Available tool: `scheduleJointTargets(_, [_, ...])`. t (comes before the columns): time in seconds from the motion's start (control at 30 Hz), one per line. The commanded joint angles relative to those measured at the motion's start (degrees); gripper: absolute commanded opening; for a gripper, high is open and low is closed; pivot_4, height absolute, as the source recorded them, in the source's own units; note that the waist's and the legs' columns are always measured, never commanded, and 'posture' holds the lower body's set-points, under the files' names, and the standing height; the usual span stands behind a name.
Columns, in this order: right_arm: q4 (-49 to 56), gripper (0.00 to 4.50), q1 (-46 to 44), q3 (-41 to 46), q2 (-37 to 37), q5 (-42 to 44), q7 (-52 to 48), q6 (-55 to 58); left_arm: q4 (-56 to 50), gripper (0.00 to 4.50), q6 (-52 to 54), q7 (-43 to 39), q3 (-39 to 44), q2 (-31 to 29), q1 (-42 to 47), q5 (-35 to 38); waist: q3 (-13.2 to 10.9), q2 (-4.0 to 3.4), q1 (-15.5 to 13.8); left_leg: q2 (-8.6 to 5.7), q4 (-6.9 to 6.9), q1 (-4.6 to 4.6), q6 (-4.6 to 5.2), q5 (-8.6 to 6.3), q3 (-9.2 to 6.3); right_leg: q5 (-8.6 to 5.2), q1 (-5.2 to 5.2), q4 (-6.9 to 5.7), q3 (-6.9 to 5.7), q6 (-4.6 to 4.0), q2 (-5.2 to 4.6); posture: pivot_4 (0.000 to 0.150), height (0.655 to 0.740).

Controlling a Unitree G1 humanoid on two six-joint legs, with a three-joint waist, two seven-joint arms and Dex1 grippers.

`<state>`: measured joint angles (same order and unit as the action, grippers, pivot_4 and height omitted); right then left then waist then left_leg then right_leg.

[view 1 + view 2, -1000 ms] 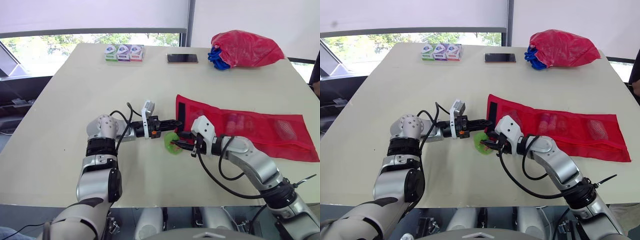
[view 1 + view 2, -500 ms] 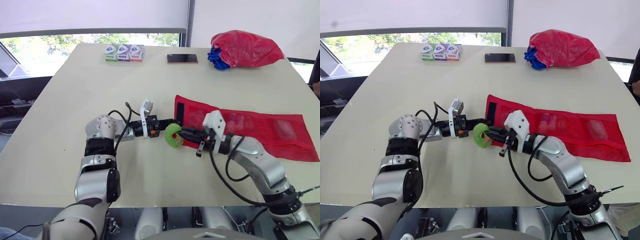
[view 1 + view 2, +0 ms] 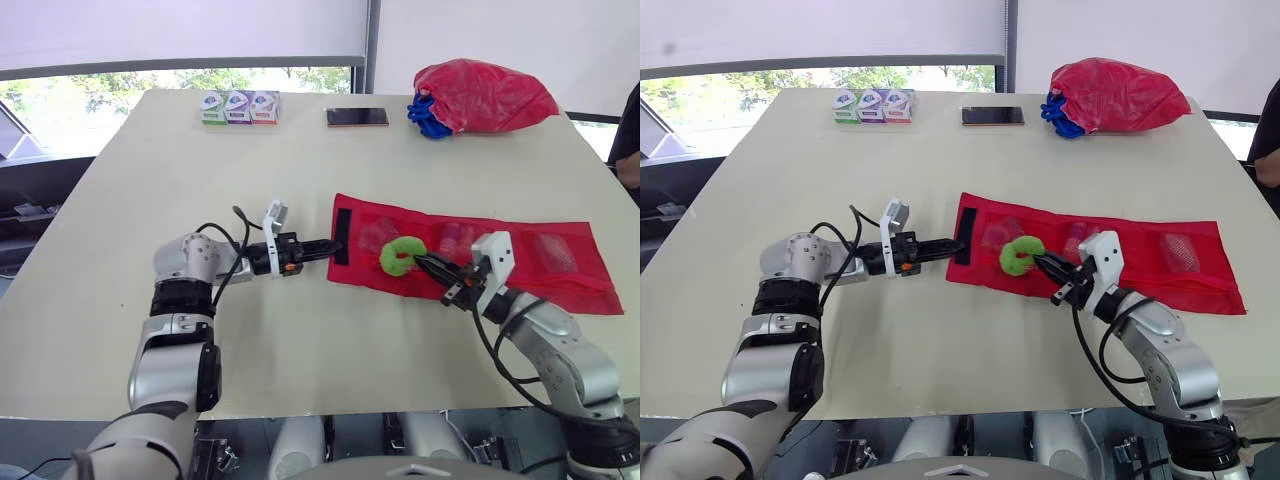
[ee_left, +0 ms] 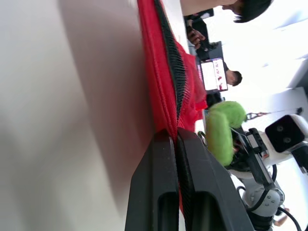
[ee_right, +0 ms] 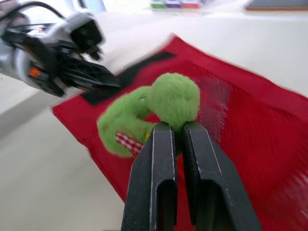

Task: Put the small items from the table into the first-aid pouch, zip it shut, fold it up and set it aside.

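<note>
Green fuzzy ring [image 3: 400, 256] pinched in right gripper [image 3: 428, 266], held over the red mesh pouch [image 3: 560, 268] on the table [image 3: 200, 160]. Left gripper [image 3: 335, 247] clamped on the pouch's end edge, probably anchoring it for insertion.

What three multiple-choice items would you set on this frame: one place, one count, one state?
1. Where is the green fuzzy ring?
A. over the red mesh pouch
B. on the floor
C. hanging off the table's near edge

2. How many small boxes stand at the far edge of the table?
A. two
B. three
C. five

3. The left gripper is:
A. open
B. holding the ring
C. shut on the pouch's end

Answers: 1 A, the right gripper holds it above the mesh. 2 B, three stand side by side. 3 C, the left wrist view shows it pinching the red fabric.
</note>
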<state>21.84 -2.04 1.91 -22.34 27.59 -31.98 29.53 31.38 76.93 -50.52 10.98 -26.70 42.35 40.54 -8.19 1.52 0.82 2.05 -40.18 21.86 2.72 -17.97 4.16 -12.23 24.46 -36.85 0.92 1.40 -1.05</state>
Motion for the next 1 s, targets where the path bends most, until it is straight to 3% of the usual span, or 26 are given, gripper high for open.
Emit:
scheduleJointTargets(0.03, [2.39,0.18,1.26,3.79,0.19,1.52,1.24,-1.26,0.16,0.00,-1.74,-0.79,1.75,-2.24,-0.31,-0.07,0.00,0.00,-0.02,0.00,0.00,0.00,0.00,0.00,0.00,0.00,0.00,0.00,-0.01,0.00,0.00,0.150,0.7400])
scheduleJointTargets(0.3, [3.40,0.18,5.89,6.77,-0.43,1.99,3.08,-2.72,0.89,0.00,-2.76,-1.35,2.02,-4.52,-0.80,-0.24,0.00,0.00,-0.09,0.02,0.01,0.00,0.01,-0.01,-0.01,-0.01,0.00,0.00,-0.01,0.00,0.00,0.150,0.7400])
scheduleJointTargets(0.57, [3.07,0.18,10.68,18.31,-3.57,3.95,3.60,-3.46,-2.02,0.00,-4.78,-6.22,-1.40,-11.23,-3.39,-1.52,0.00,-0.01,-0.06,0.04,0.03,-0.02,0.01,-0.01,0.02,-0.01,0.01,0.00,0.00,0.00,-0.05,0.150,0.7400])
scheduleJointTargets(0.73, [0.35,0.18,12.57,23.51,-5.59,2.64,4.34,-4.39,-1.82,0.00,-13.17,-9.77,-5.49,-16.00,-5.82,-6.62,-0.01,-0.02,-0.07,0.05,0.04,-0.05,0.03,-0.02,0.04,-0.01,0.01,0.00,0.03,0.00,-0.28,0.150,0.7400])
scheduleJointTargets(1.0, [-7.61,0.18,11.35,28.54,-7.43,-1.34,8.09,-7.25,4.46,0.00,-21.13,-10.22,-4.74,-19.72,-4.68,-11.48,-0.02,-0.03,-0.07,0.04,0.04,-0.06,0.21,-0.13,0.08,-0.01,0.01,0.00,0.01,0.00,-0.32,0.150,0.7400])
